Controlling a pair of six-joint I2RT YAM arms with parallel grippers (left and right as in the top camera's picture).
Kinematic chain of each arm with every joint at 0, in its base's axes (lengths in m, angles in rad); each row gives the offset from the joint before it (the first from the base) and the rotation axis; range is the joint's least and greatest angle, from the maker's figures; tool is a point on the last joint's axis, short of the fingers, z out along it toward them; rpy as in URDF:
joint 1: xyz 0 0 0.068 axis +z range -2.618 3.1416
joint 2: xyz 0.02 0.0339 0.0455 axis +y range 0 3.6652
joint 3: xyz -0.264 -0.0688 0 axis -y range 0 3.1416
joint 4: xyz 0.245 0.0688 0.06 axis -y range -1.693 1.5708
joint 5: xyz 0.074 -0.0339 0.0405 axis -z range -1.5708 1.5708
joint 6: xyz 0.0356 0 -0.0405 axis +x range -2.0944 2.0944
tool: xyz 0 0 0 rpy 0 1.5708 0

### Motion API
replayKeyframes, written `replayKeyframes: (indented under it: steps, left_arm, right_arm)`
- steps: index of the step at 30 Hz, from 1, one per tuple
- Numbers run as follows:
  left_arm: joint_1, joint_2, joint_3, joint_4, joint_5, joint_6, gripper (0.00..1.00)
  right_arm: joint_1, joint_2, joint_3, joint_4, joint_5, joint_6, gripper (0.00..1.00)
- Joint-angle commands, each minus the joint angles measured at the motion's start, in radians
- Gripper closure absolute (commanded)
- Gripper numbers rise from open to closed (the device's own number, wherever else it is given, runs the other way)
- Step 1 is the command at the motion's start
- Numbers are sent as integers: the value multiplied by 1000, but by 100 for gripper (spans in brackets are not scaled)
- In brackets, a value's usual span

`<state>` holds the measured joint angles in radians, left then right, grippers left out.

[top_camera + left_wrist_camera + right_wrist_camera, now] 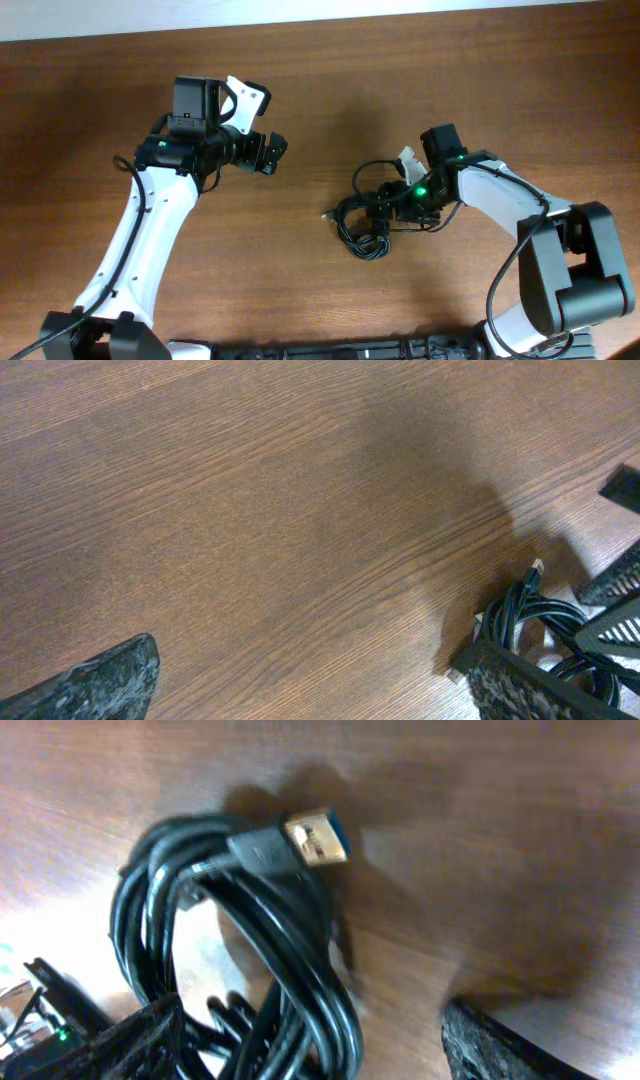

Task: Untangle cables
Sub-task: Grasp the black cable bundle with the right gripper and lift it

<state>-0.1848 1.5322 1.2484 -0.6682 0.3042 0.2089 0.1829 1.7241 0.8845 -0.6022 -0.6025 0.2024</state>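
Note:
The cables (pixel 362 228) lie as one knotted black bundle on the brown wooden table (pixel 330 90), right of centre. My right gripper (pixel 390 208) is down at the bundle's right side. In the right wrist view its jaws stand apart around several looped strands of the cables (pixel 290 970), with bare table between the strands and the right finger (pixel 500 1050); the right gripper (pixel 320 1045) is open. A gold and blue plug (pixel 315 838) points away from it. My left gripper (pixel 265 150) hovers at upper left, well apart from the bundle. The left gripper (pixel 320 690) is open and holds nothing, and the cables (pixel 535 615) show beyond its right finger (pixel 520 680).
The table's far edge (pixel 320 25) runs along the top against a pale wall. A black base strip (pixel 350 350) lies at the front edge between the two arm mounts. Bare wood separates the two grippers.

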Motion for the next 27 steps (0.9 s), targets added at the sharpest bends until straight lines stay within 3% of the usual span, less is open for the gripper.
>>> replayKeyframes:
  steps: [1,7,9,14,15,27]
  left_arm:
    - [-3,5,18,2,14,-13,1]
    - [-3,5,18,2,14,-13,1]
    - [-3,5,18,2,14,-13,1]
    - [-3,5,18,-1,14,-13,1]
    - [-3,5,18,-2,14,-13,1]
    - [-3,5,18,-84,22,-14,1]
  right_arm:
    - [38,39,-5,29,13,-10,19]
    - [108,51,-5,54,13,-10,19]
    - [114,51,-5,54,13,-10,34]
    - [114,51,-5,54,13,-10,91]
    - [114,51,-5,54,13,-10,96]
    - [40,29,68,-24,-150,-14,96]
